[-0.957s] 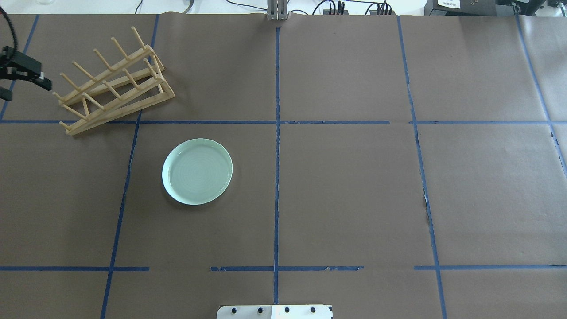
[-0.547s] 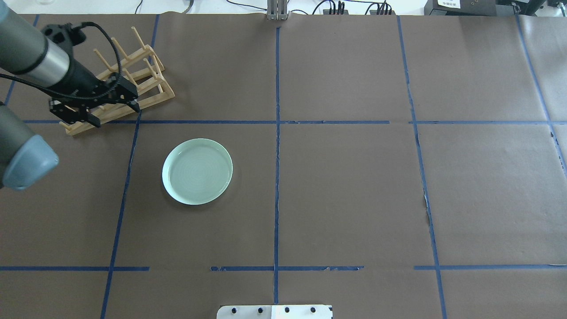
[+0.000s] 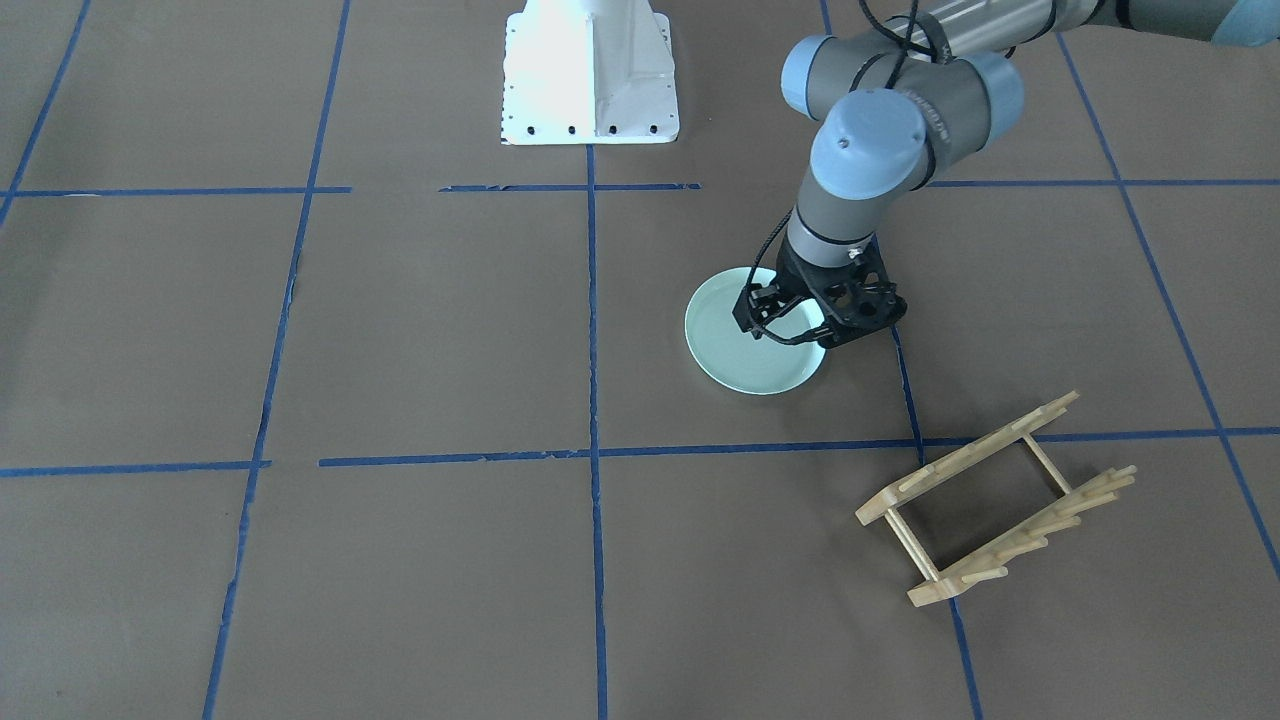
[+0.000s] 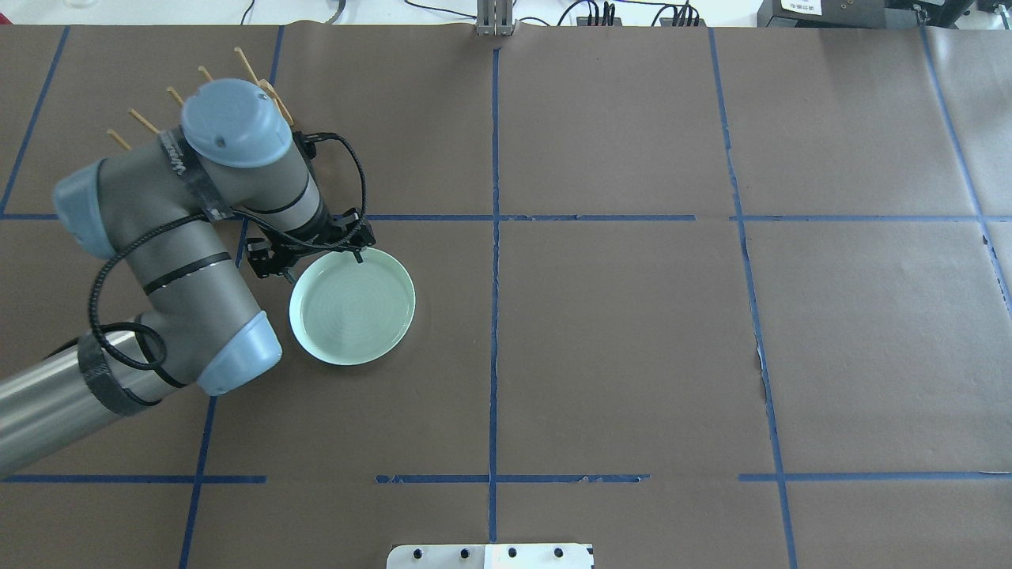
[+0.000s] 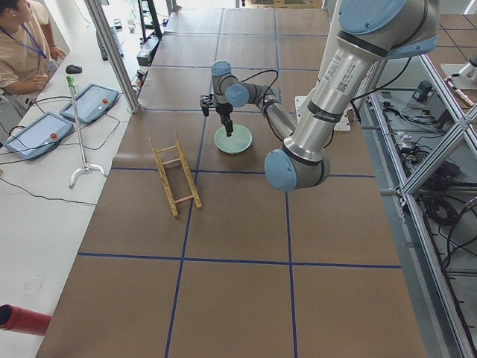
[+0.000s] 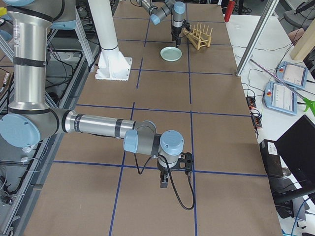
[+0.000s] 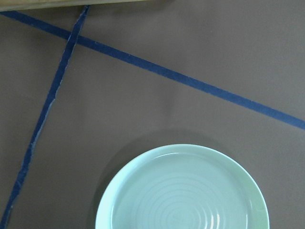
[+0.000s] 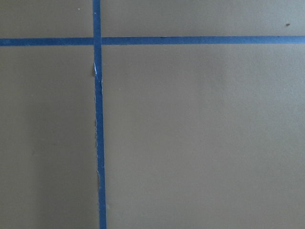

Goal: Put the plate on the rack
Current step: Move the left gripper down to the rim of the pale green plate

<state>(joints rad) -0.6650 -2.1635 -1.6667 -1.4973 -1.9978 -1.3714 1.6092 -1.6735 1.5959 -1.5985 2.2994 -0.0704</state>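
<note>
The pale mint-green plate (image 4: 352,312) lies flat on the brown table; it also shows in the front view (image 3: 745,365) and the left wrist view (image 7: 186,195). My left gripper (image 4: 320,263) is open and hangs over the plate's far-left rim, one finger over the plate, the other outside it (image 3: 795,335). The light-wood rack (image 3: 995,500) stands apart beyond the plate; in the overhead view my arm hides most of it and only its pegs (image 4: 142,120) show. My right gripper (image 6: 165,182) shows only in the right side view, over bare table; I cannot tell if it is open.
The robot's white base (image 3: 590,75) stands at the table's near edge. Blue tape lines (image 4: 494,237) grid the brown paper. An operator (image 5: 19,45) sits beside pendants (image 5: 37,134) off the table's far side.
My left arm has swung in from the table's left edge, passed over the rack, and come down to the plate's far-left rim. Plate and rack have not moved.
</note>
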